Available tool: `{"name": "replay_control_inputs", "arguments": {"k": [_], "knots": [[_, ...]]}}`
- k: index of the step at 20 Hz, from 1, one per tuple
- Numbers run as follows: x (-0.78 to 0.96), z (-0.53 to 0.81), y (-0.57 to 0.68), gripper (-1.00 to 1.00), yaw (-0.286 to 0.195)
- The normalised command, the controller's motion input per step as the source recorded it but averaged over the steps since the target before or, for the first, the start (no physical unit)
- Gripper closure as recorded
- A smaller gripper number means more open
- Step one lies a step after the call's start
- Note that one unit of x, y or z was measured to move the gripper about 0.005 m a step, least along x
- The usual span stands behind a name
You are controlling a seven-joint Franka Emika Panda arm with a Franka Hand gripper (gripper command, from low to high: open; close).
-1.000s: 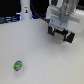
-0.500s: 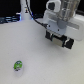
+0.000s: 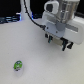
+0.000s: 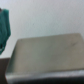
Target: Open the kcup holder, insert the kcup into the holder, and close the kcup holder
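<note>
Sliding toward the exterior view's left and a touch lower than a second ago, the gripper [image 3: 59, 44] hangs over the far side of the white desk [image 3: 30, 45] – closing in, I'd say, on the kcup holder [image 4: 45, 57], which only the wrist view shows as a blurred grey slab with a teal shape [image 4: 4, 26] beside it. Fingers wide open, nothing between them as far as I can tell. One kcup [image 3: 18, 65], green top up, sits alone toward the desk's near edge, well apart from the gripper – one pod, one holder, one arm, drawer not yet opened
</note>
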Motion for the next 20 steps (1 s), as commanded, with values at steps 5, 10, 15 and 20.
{"name": "replay_control_inputs", "arguments": {"k": [5, 10, 15, 20], "knots": [[0.30, 0.26, -0.62, -1.00, -0.183], [0.26, 0.15, -0.67, -1.00, -0.201], [0.16, 0.11, -0.70, -1.00, -0.204], [0.09, 0.06, -0.71, -1.00, -0.208]]}}
